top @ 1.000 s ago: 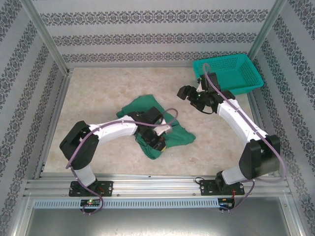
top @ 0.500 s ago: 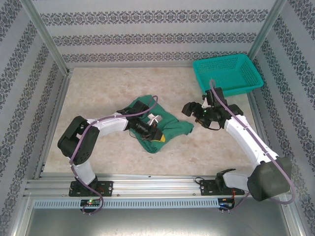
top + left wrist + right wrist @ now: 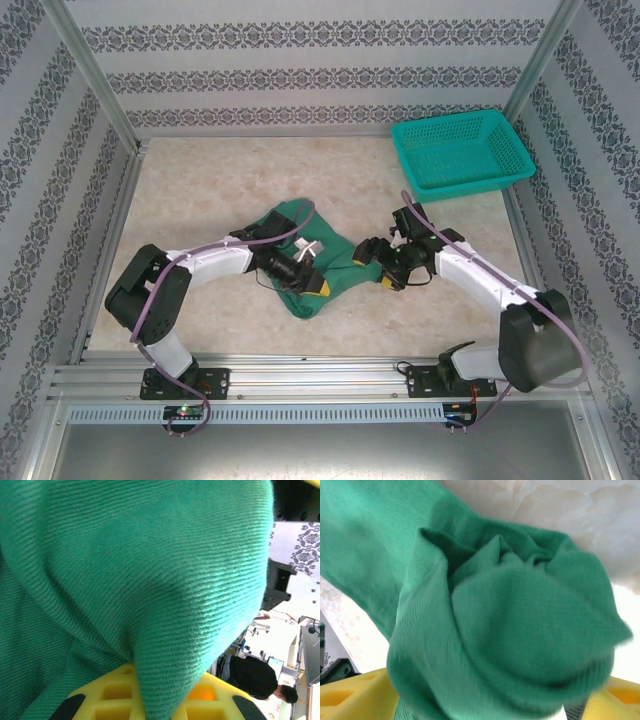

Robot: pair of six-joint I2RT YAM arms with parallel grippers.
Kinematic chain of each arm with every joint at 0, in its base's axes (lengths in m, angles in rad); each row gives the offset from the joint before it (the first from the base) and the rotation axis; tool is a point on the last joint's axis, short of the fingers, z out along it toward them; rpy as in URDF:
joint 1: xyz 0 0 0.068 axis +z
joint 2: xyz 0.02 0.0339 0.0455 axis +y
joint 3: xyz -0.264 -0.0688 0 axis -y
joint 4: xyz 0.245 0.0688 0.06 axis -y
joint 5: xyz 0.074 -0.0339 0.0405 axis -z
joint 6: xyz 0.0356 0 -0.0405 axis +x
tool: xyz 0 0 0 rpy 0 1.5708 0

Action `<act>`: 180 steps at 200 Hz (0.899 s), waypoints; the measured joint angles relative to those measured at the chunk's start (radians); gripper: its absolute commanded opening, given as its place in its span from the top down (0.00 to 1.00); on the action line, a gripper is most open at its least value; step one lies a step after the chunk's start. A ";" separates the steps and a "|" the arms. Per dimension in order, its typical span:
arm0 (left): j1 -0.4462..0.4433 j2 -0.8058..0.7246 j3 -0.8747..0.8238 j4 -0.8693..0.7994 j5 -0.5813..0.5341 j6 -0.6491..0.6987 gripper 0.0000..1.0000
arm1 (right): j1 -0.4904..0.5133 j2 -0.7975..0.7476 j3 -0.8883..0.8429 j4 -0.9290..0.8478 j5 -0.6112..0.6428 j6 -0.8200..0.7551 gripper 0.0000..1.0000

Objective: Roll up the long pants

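Observation:
The long pants (image 3: 338, 260) lie bunched in a dark green heap at the middle of the table. My left gripper (image 3: 318, 283) is shut on a fold of them near the heap's front. In the left wrist view that fold (image 3: 125, 570) hangs pinched between the yellow fingers (image 3: 110, 700). My right gripper (image 3: 368, 262) has its jaws wide at the heap's right end. In the right wrist view a rounded wad of the pants (image 3: 520, 620) sits between its yellow fingers (image 3: 345, 695), which stand far apart.
A teal mesh basket (image 3: 460, 150) stands at the back right corner. Patterned walls and metal posts close in the table (image 3: 200, 190) on three sides. The aluminium rail with both arm bases (image 3: 300, 380) runs along the near edge.
The right arm has swung from beside the basket down and left to the pants' right end. The left gripper shifted slightly, still shut on the fabric, and the heap is more bunched.

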 measured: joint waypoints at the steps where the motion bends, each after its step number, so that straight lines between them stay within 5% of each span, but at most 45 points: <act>1: 0.000 0.000 -0.002 0.001 0.000 0.000 1.00 | 0.000 0.002 0.000 0.001 0.000 0.001 0.30; 6: 0.000 0.000 -0.013 0.006 0.000 0.000 1.00 | 0.000 0.017 0.002 0.006 0.000 -0.003 0.48; 15: 0.000 0.000 -0.036 0.020 0.001 0.000 1.00 | 0.000 0.043 0.009 0.007 0.000 -0.002 1.00; 64: 0.000 0.000 -0.099 0.061 -0.015 0.005 0.97 | 0.022 0.102 0.087 0.013 -0.016 0.002 1.00; 98: 0.000 -0.001 -0.060 -0.018 -0.120 0.067 0.62 | 0.031 0.194 0.177 0.003 -0.033 0.002 1.00; 118: -0.005 -0.065 -0.034 -0.114 -0.326 0.106 0.46 | 0.033 0.254 0.232 -0.003 -0.036 -0.005 1.00; 136: -0.047 -0.241 -0.032 -0.195 -0.595 0.141 0.41 | 0.033 0.295 0.266 -0.003 -0.042 -0.005 1.00; 180: -0.335 -0.500 0.026 -0.243 -1.018 0.279 0.45 | 0.033 0.368 0.303 0.006 -0.071 0.014 1.00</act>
